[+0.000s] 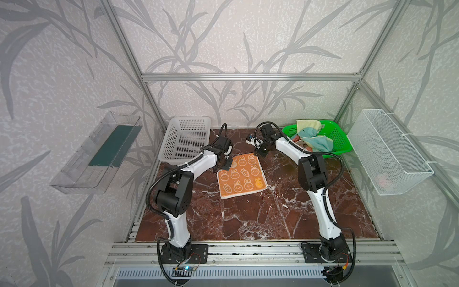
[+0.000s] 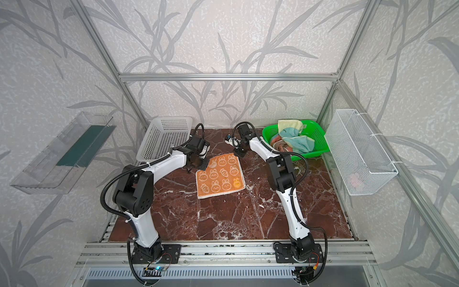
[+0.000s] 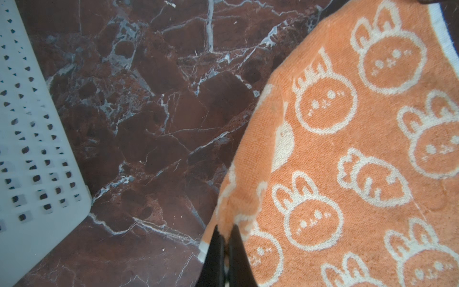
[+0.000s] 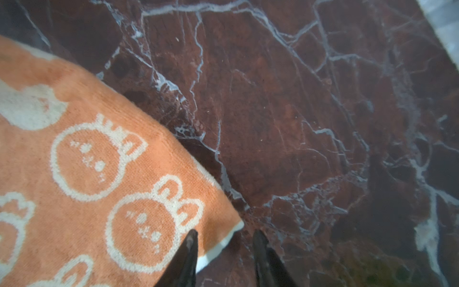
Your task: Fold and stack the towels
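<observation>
Left fingers [image 3: 214, 256] were seen pressed together on a corner of the orange towel [image 3: 347, 149], with a fold of terry pinched between them and held raised off the table [image 3: 149, 111]. From that corner the cloth was draped downward, while the rest of it was laid flat.

The right fingers [image 4: 188, 258] were found spread, with a clear gap between the two tips. One tip was placed over the white-edged corner of the orange towel and the other over bare table just beside it. No cloth was gripped there, and whether either tip was touching could not be told.

In both top views the orange towel [image 1: 242, 175] [image 2: 219, 175] was shown spread open in the middle of the table, bunnies and carrots facing up, with the two arms placed at its two far corners, left and right.

The pale yellow and teal towel [image 1: 313, 136] was seen crumpled in the green basket [image 1: 344, 143] at the far right corner of the table. A pinkish cloth [image 2: 278, 145] was partly shown beneath it.

The white basket [image 1: 185, 139] was set at the far left, beside the left arm, with nothing seen inside.
</observation>
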